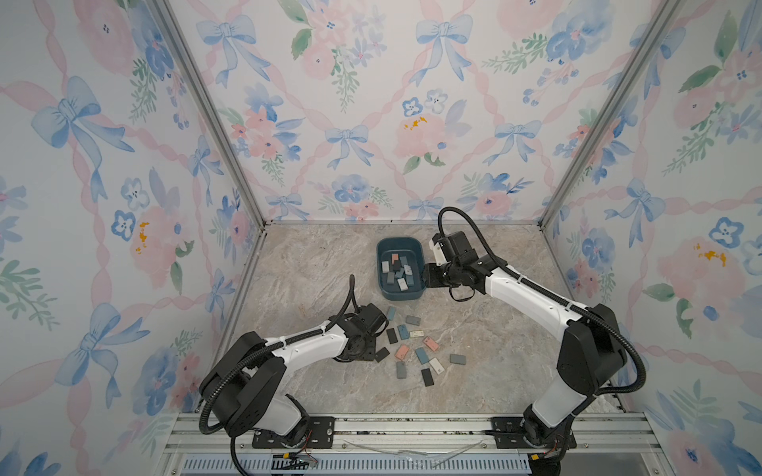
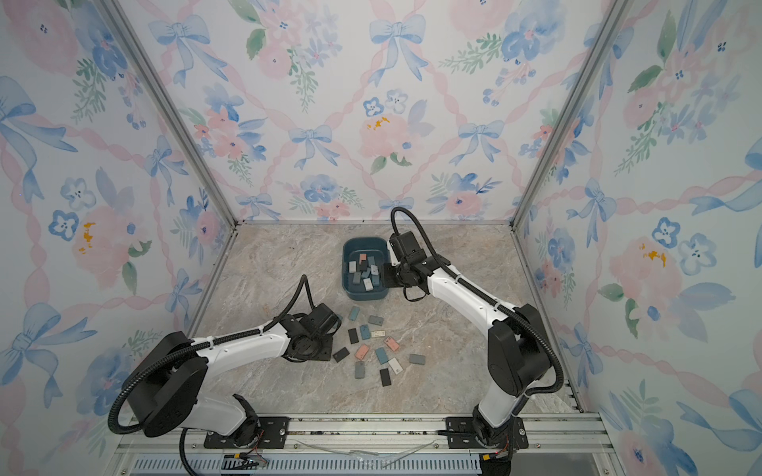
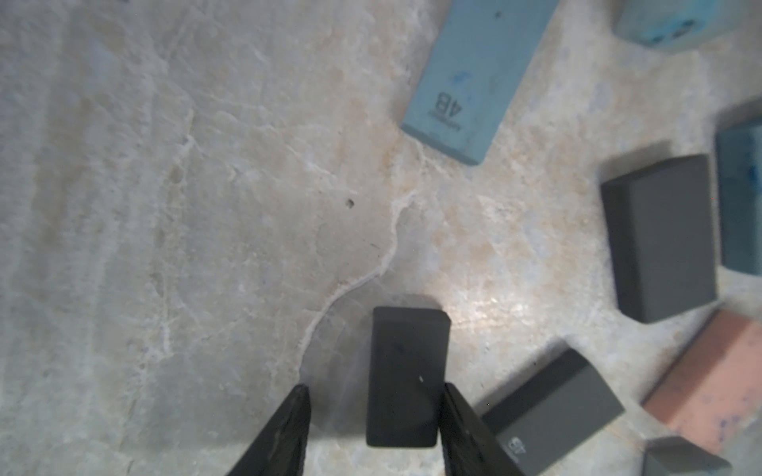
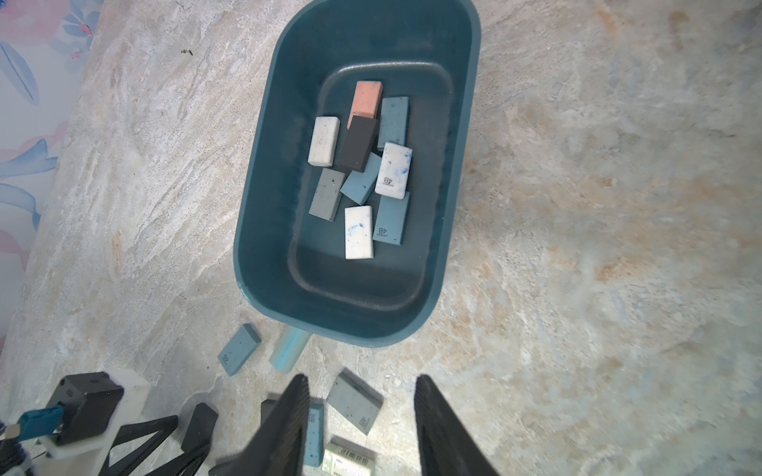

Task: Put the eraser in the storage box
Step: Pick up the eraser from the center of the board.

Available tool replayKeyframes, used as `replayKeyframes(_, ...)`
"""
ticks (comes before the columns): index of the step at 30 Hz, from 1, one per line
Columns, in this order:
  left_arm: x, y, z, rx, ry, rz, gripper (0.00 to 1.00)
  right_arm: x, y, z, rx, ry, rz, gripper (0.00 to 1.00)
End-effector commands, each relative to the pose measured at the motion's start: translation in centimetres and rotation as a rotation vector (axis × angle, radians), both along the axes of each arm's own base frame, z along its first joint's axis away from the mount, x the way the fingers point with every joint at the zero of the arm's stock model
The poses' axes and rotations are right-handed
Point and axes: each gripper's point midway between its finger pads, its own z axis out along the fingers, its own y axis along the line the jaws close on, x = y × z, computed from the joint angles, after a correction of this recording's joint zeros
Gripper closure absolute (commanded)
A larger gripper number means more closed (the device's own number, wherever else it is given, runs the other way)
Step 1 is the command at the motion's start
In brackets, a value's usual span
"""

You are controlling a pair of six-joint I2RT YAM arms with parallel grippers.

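A black eraser (image 3: 406,379) lies on the marble table between the fingers of my left gripper (image 3: 375,388). One finger touches its side and a gap shows at the other, so the jaws are open. In both top views the left wrist (image 1: 363,329) hides those fingers. The teal storage box (image 1: 379,263) (image 2: 345,263) (image 4: 264,198) stands at the middle back and holds several erasers. My right gripper (image 4: 363,385) (image 1: 426,277) hovers open and empty by the box's right side.
Several loose erasers lie in front of the box: blue (image 1: 391,313), grey (image 1: 412,320), black (image 1: 391,336), pink (image 1: 402,351). Another black eraser (image 3: 552,412) lies right beside the left gripper's finger. Patterned walls close in three sides.
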Motion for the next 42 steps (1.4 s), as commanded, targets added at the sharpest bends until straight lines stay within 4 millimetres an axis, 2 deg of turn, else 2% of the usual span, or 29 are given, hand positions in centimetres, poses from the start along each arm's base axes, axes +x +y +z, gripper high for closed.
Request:
replayKeyframes(1, -0.6, 0.1, -1.0, 0.03, 0.039, -0.001, 0.54, 0.1, -0.7, 0.2, 0.01, -0.004, -0.023, 0.55)
replayKeyframes(5, -0.8, -0.1, -1.3, 0.037, 0.049, -0.008, 0.64, 0.2, -0.7, 0.2, 0.01, -0.004, -0.025, 0.55)
replayKeyframes(10, -0.7, -0.2, -1.2, 0.034, 0.043, -0.008, 0.71, 0.3, -0.8, 0.1, 0.011, -0.004, -0.028, 0.55)
replayKeyframes(24, 0.0, -0.1, -0.1, 0.027, -0.012, 0.002, 0.76, 0.3, -0.9, 0.3, 0.012, -0.005, -0.03, 0.55)
replayKeyframes(29, 1.9, -1.8, 2.8, -0.037, -0.088, 0.0, 0.76, 0.3, -1.0, 0.5, 0.01, -0.011, -0.033, 0.55)
replayKeyframes(37, 4.6, -3.4, 6.0, -0.11, -0.145, -0.039, 0.76, 0.2, -1.6, 0.4, 0.006, -0.009, -0.04, 0.55)
replayKeyframes(38, 5.1, -3.5, 6.5, -0.116, -0.155, -0.047, 0.76, 0.1, -1.9, 1.4, 0.019, -0.029, -0.047, 0.55)
replayKeyframes(42, 7.2, -4.3, 8.1, -0.137, -0.186, -0.074, 0.76, 0.1, -2.6, 1.6, 0.026, -0.032, -0.062, 0.55)
